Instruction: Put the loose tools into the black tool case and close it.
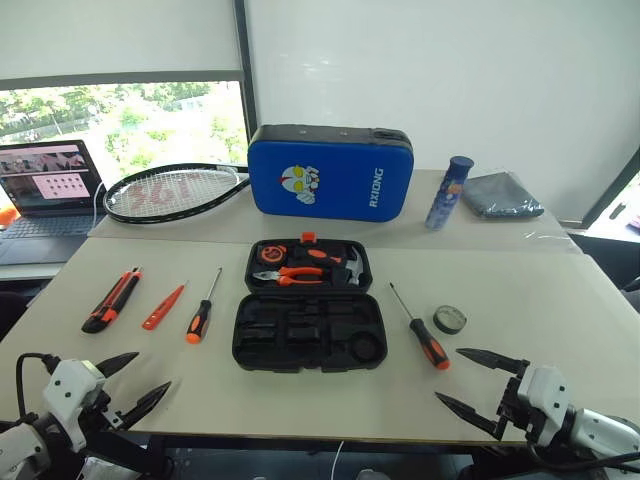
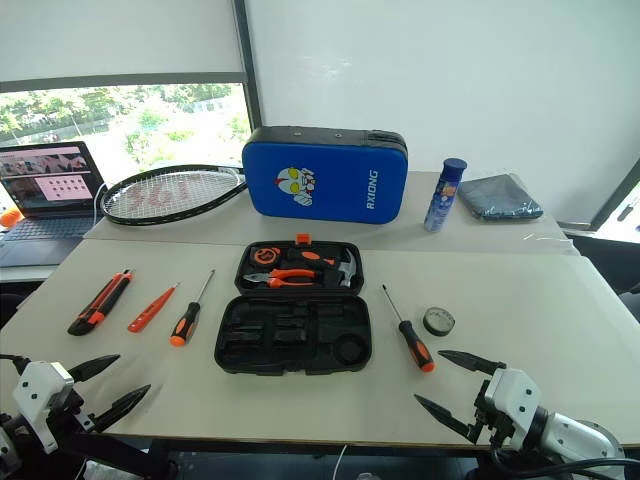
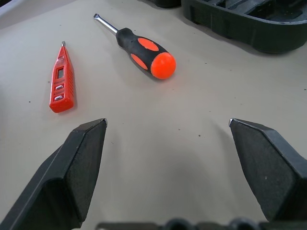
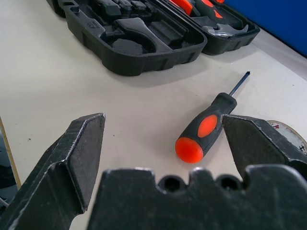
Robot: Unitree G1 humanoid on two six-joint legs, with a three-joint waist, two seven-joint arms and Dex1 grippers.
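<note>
**Both grippers empty, five loose tools on the table, case open**

Nearest the camera: left gripper [image 1: 128, 385] and right gripper [image 1: 478, 383], both hovering at the near table edge with fingers spread wide, nothing held.

Black tool case [image 1: 309, 331] lies open mid-table, lid half to the rear with pliers [image 1: 290, 275] and hammer [image 1: 347, 267] seated. Near half has bare moulded slots. Rigid plastic; judging by the textured shell, it should grip well for closing.

Left of the case, from the outside inward:
- utility knife [image 1: 111, 299]: flat black-and-orange body, probably the heaviest loose item; grab mid-body across the flats.
- tester screwdriver [image 3: 61, 85]: slim, smooth orange plastic, light, likely slippery. It lies low, so pinch across the wider clip end.
- screwdriver [image 3: 142, 50]: bulbous rubbery handle, thin steel shaft. Take the handle; expect it to roll.

Right of the case:
- second screwdriver [image 4: 205, 128]: same build, just ahead of the right gripper.
- tape roll [image 1: 449, 319]: small, dark, lying flat, slightly soft. Pinch across the outer diameter.
</note>
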